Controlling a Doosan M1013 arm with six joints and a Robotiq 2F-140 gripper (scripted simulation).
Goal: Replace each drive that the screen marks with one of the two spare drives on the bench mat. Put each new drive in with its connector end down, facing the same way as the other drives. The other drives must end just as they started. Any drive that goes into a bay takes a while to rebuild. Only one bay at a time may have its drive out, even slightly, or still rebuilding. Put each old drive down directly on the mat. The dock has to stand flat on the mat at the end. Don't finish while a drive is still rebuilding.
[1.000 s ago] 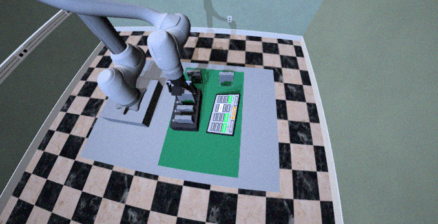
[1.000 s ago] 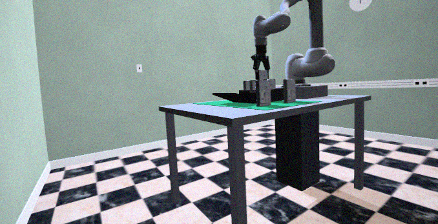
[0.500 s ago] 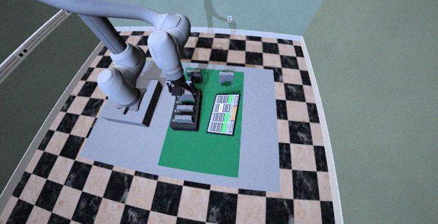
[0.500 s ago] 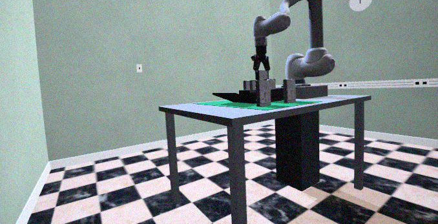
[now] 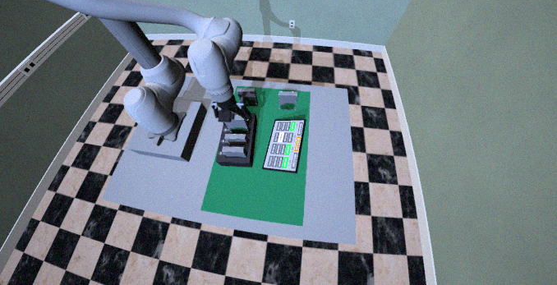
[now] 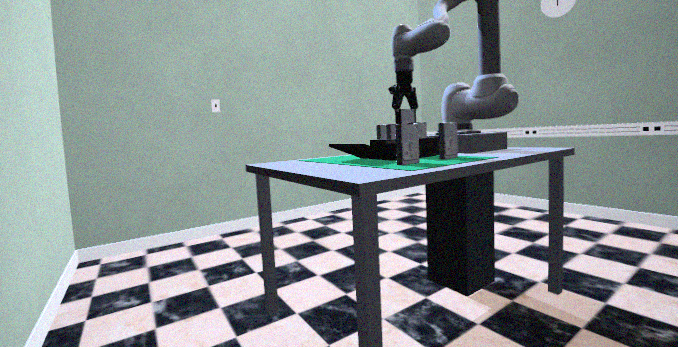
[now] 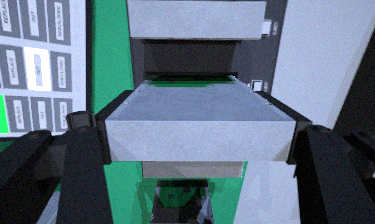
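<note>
While the arm (image 5: 209, 63) (image 6: 424, 37) bends downward, its tool (image 5: 236, 115) (image 6: 406, 110) (image 7: 194, 105) clamps a drive (image 5: 237, 125) (image 6: 408, 116) (image 7: 200, 140) (above the dock (image 5: 234, 160) (image 6: 381, 150) (image 7: 139, 62)).

Walls (image 5: 485, 94) (image 6: 200, 65): pale green, white skirting at the foot. Floor (image 5: 246, 255) (image 6: 200, 285): black and cream checks (the black squares veined). Table (image 5: 329, 176) (image 6: 310, 172): grey top, straight legs. Clock (image 6: 558, 0): round, pale, wall-mounted. Outlet (image 5: 292, 24) (image 6: 215, 105): white.
</note>
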